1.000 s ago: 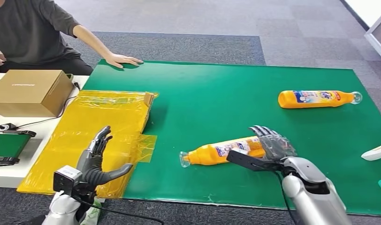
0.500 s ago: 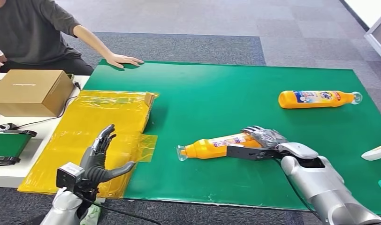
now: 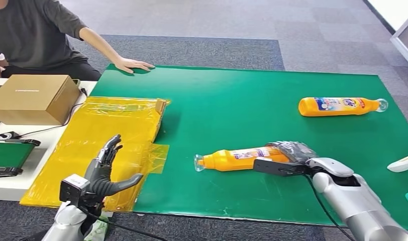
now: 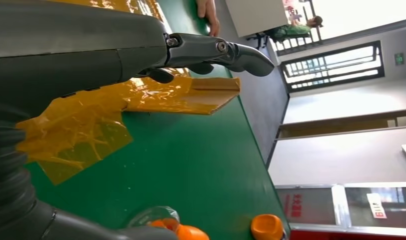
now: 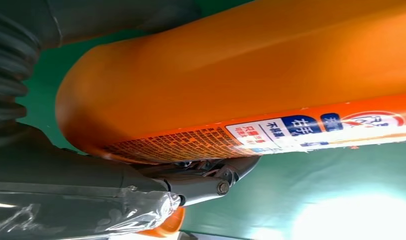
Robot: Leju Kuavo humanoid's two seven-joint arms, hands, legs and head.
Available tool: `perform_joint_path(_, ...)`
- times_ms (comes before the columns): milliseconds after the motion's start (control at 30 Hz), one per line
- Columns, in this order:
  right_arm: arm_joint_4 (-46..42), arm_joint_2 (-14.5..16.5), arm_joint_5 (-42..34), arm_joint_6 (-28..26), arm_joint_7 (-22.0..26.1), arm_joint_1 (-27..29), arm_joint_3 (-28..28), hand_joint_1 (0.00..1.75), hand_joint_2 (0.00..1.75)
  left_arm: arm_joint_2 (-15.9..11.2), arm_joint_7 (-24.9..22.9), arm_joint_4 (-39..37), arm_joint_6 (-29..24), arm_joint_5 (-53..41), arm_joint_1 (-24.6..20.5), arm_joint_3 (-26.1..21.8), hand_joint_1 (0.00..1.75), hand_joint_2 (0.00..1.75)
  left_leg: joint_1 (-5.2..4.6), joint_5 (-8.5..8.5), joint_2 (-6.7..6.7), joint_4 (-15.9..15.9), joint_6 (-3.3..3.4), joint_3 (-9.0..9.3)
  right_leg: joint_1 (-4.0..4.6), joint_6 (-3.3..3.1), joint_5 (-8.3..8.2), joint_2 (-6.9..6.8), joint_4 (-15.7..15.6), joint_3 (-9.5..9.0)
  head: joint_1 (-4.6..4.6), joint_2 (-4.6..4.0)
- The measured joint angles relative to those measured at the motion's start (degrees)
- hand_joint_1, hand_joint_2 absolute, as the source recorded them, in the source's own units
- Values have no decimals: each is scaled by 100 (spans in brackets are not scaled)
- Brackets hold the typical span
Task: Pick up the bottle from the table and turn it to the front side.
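Your right hand (image 3: 292, 158) wraps the base of the orange bottle (image 3: 237, 158) lying near the green mat's (image 3: 232, 105) front edge; you're mid-grasp, so next lift and roll it label-forward. Left hand (image 3: 104, 173) hovers, fingers spread.

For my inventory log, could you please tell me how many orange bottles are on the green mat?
2: one orange bottle lying near the front edge, gripped at its base by the right hand; another bottle lying near the mat's far right side.
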State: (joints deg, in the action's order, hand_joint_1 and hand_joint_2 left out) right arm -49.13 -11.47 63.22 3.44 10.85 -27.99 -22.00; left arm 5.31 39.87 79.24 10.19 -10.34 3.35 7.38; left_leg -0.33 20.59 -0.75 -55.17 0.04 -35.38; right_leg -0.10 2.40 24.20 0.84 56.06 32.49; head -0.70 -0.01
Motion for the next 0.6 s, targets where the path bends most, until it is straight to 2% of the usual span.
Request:
perform_joint_path(100, -517, -22, -248, -284, -265, 391, 52, 175, 175, 5, 0, -7, 29, -58, 17, -11, 0, 175, 0, 0, -2, 0, 0, -3, 1, 0, 0, -4, 1, -5, 1, 0)
perform_joint_path(200, -1285, 145, -392, -493, -554, 950, 268, 175, 175, 55, 1, -8, 192, -173, 74, -73, 0, 175, -1, 1, -5, 1, -2, -16, 4, 0, 0, -6, 2, 4, 1, 1)
perform_joint_path(333, -2095, 865, -461, -519, -549, 1485, 492, 175, 175, 200, -2, -74, 844, -188, 102, -253, 0, 175, 5, 1, -2, 2, -9, -28, 7, -13, 7, -5, 4, 25, -1, 1)
perform_joint_path(433, -2174, 1321, -549, -589, -390, 1534, 481, 175, 175, 227, -2, -237, 1278, -77, 88, -301, 0, 175, 8, 1, -1, 4, -12, -28, 9, -19, 11, -6, 7, 29, -2, 1)
perform_joint_path(600, -2132, 1810, -708, -692, -198, 1532, 370, 175, 175, 236, -2, -443, 1675, 145, 53, -304, 0, 175, 8, 1, -1, 4, -12, -30, 9, -19, 12, -6, 7, 29, -1, 0)
